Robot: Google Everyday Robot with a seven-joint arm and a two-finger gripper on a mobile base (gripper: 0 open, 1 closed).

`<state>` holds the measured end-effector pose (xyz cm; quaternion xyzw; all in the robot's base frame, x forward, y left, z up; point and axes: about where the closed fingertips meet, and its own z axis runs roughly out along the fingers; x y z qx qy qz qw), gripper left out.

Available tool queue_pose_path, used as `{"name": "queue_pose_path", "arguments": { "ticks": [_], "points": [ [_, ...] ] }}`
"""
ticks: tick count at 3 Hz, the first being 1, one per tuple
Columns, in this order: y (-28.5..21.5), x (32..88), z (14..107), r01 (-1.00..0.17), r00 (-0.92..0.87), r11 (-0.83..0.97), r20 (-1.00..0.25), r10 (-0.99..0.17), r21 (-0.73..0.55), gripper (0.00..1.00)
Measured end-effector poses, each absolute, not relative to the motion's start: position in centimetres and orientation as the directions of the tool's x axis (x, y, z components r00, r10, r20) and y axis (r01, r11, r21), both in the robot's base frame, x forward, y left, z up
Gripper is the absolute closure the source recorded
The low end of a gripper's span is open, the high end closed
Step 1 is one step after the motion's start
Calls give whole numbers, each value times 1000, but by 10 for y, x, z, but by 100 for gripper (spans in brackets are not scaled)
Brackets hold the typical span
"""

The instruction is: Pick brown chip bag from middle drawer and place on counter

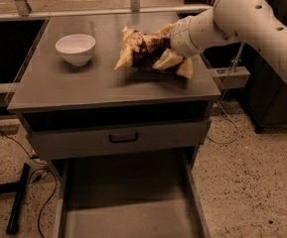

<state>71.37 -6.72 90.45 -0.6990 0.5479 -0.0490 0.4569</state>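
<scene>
I see my gripper [159,47], at about two o'clock over the counter [83,90], opening at the crumpled right side of the one brown chip bag [137,51], its lettering unreadable, with one white bowl [75,47] at ten o'clock and the middle drawer [128,207] open at six.

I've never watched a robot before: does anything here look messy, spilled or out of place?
Only the chip bag looks odd: crumpled and tilted on the counter, the gripper against its right side. The white bowl stands upright, nothing is spilled, and the drawer below is pulled out.
</scene>
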Motion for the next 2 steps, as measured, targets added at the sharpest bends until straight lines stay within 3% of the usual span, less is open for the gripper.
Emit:
{"name": "queue_pose_path", "arguments": {
  "ticks": [1, 2],
  "points": [
    [-67, 714, 904, -721, 395, 18, -432, -811, -692, 0],
    [-67, 714, 904, -721, 395, 18, -432, -811, -692, 0]
  ]
}}
